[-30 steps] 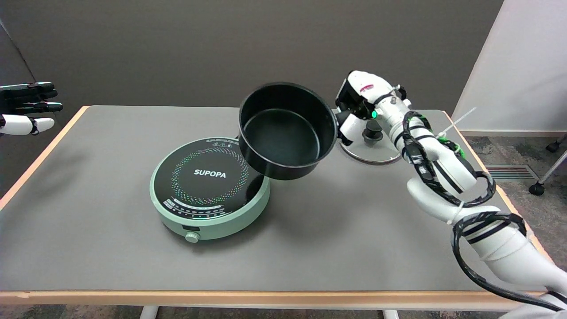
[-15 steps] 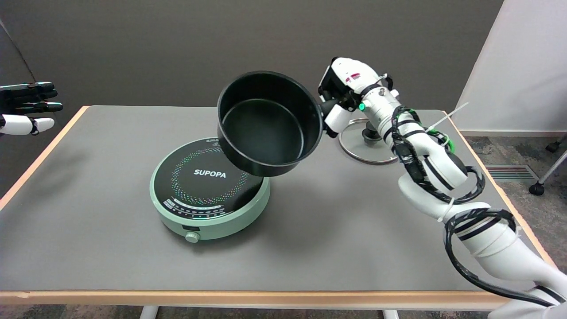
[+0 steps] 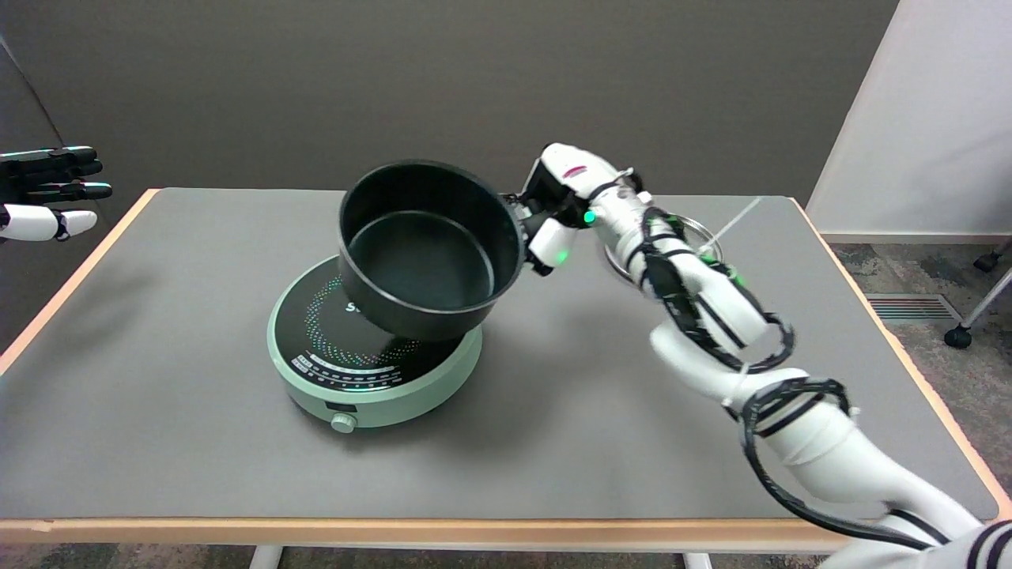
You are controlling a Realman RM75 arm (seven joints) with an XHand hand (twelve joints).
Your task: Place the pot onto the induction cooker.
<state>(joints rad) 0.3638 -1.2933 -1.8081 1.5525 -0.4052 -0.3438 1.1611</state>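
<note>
The black pot (image 3: 427, 249) hangs tilted in the air over the right half of the green induction cooker (image 3: 371, 348), its open mouth facing the camera. My right hand (image 3: 557, 209) grips the pot's handle at the pot's right side; the handle itself is hidden inside the hand. The pot covers most of the brand lettering on the cooker's black top. I cannot tell whether the pot's lower edge touches the cooker.
A glass lid (image 3: 689, 233) lies on the grey table (image 3: 198, 442) at the back right, mostly hidden behind my right arm. The idle left hand (image 3: 47, 194) hovers at the upper left. The table's wooden edge runs along the front.
My right hand has carried the pot leftward and downward, from beside the cooker's right rim to above its top. The arm now covers most of the lid.
</note>
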